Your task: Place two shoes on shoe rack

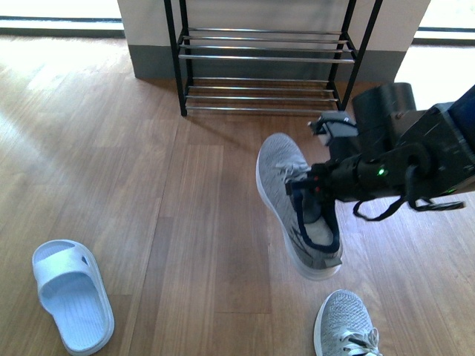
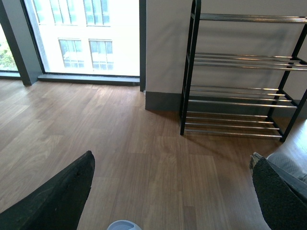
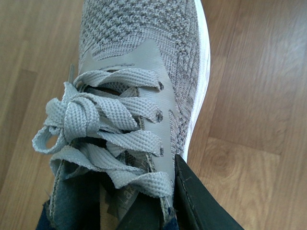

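One of two shoes in hand: pinching grey sneaker (image 1: 295, 196) by its navy collar w/ right gripper (image 1: 318, 185), mid-right of front view, toe pointing up-frame toward shoe rack (image 1: 267, 55) at top centre. Gripping at the collar prob. because the thin edge there gives the jaws something to close on. In right wrist view, seeing one dark finger (image 3: 201, 201) pressing on the shoe's side just beside the laces (image 3: 96, 124). Appearing to be holding it off the wood floor (image 1: 148, 148), though can't confirm the gap.

Leaving second sneaker (image 1: 345, 330) at bottom right edge and pale blue slide (image 1: 72, 293) at lower left, both on the floor, well apart from the rack.

Hanging left gripper (image 2: 172, 160) idle, fingers (image 2: 62, 196) spread wide w/ nothing between, facing the rack in its own view, likely standing by for shoe no. 2.

Seeing no shoe on visible tiers yet, so reckoning task at an early stage: carrying fwd & levelling the sole over the bars probably coming next.
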